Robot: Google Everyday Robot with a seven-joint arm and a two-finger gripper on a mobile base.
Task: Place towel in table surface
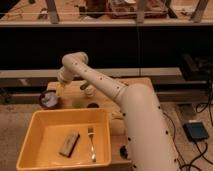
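My white arm [107, 90] reaches from the lower right across the wooden table [135, 85] to its far left. The gripper [61, 89] hangs down from the wrist over the table's left end, just above and right of a dark round bowl [49, 100]. Something pale lies in that bowl; I cannot tell whether it is the towel. No other cloth shows on the table.
A yellow bin [35, 135] at the front holds a brown block [69, 144] and a fork [91, 142]. A small cup [89, 91], a green item [77, 104] and a dark disc [93, 105] sit behind the bin. A dark railing and shelf run behind the table.
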